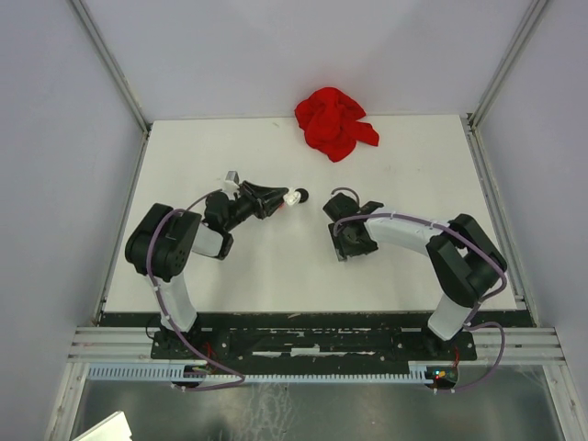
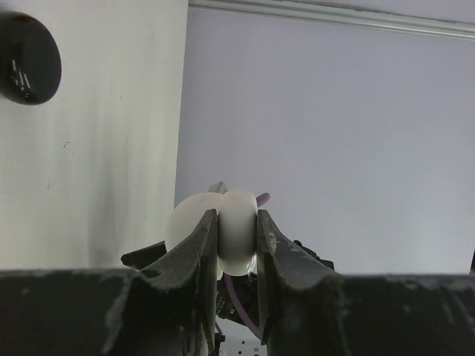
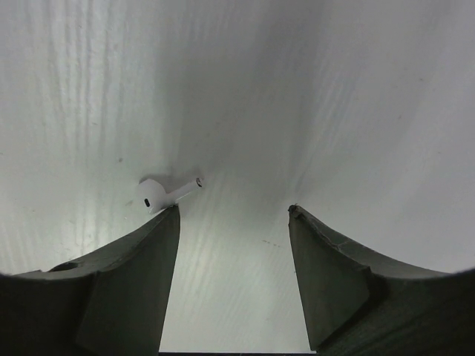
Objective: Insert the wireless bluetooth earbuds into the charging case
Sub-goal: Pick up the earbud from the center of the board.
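Bright, diffuse and even from overhead in the top view, with only faint, short shadows beside the arms on the table (image 1: pixel 276 266). Sharp throughout there, and saturated but not blown out on the red cloth (image 1: pixel 333 122) at the far edge.

Softer in the left wrist view: dark and out of focus on the left gripper (image 2: pixel 236 216) fingers (image 2: pixel 185 282), faintly glowing on the white rounded case (image 2: pixel 189 222) pinched between them, dull sheen on the black disc (image 2: pixel 26 59).

Streaked with pale glare and uneven grey shading in the right wrist view. Crisp on the white earbud (image 3: pixel 156 194) and its small shadow, blurred on the right gripper (image 3: pixel 234 211) fingers (image 3: pixel 126 289).
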